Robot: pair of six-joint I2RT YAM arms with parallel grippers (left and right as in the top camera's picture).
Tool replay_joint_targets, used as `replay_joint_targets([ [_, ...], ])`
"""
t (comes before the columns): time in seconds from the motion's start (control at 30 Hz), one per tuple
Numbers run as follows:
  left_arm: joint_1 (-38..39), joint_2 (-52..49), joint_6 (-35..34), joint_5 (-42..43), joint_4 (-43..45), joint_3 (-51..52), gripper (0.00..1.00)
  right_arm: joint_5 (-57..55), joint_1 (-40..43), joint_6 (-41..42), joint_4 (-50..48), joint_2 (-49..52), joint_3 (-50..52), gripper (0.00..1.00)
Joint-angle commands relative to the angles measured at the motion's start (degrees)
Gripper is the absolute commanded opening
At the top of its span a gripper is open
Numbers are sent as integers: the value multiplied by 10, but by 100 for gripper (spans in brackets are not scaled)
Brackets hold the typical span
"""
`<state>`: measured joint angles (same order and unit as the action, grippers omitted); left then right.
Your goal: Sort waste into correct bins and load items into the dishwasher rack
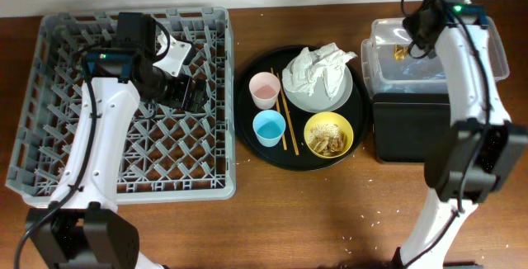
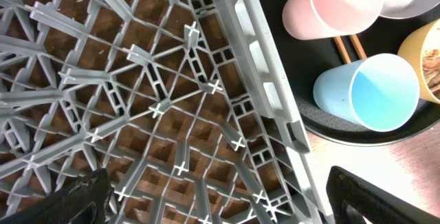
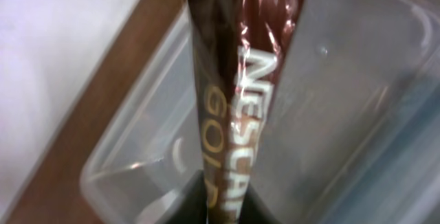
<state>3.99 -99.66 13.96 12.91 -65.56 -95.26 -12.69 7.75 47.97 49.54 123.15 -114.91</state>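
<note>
My right gripper is shut on the brown-gold wrapper and holds it over the clear tub, which also shows in the right wrist view. The black bin tray sits in front of the tub. My left gripper is open and empty over the grey dishwasher rack, near its right edge. The plate holds crumpled tissue. The pink cup, blue cup, chopsticks and yellow bowl with food scraps sit on the round black tray.
The pink cup and blue cup lie just right of the rack in the left wrist view. Small crumbs dot the wooden table in front.
</note>
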Motion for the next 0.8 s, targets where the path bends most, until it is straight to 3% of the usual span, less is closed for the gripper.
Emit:
replay_joint_targets([
  [0.0,-4,11,3,9,-1,-8,100,-28,10,11,-21,14,2,69],
  [0.03,-4,11,3,9,-1,-8,100,-28,10,-9,-34,10,2,83],
  [0.07,-4,11,3,9,-1,-8,100,-20,10,-39,-40,2,1,87],
  [0.13,-4,11,3,9,-1,-8,100,34,9,-114,-39,-20,-13,88],
  [0.23,-4,11,3,9,-1,-8,100,200,-21,-148,-40,-59,-35,76],
  [0.3,-4,11,3,9,-1,-8,100,190,-69,-165,-37,-63,-35,75],
  [0.4,-4,11,3,9,-1,-8,100,70,-155,-220,-18,-34,-35,75],
  [0.43,-4,11,3,9,-1,-8,100,43,-175,-248,-12,-23,-35,76],
  [0.47,-4,11,3,9,-1,-8,100,47,-197,-326,-1,-6,-35,84],
  [0.53,-4,11,3,9,-1,-8,100,47,-218,-406,17,25,-35,92],
  [0.77,-4,11,3,9,-1,-8,100,76,-212,-512,56,104,-35,91],
])
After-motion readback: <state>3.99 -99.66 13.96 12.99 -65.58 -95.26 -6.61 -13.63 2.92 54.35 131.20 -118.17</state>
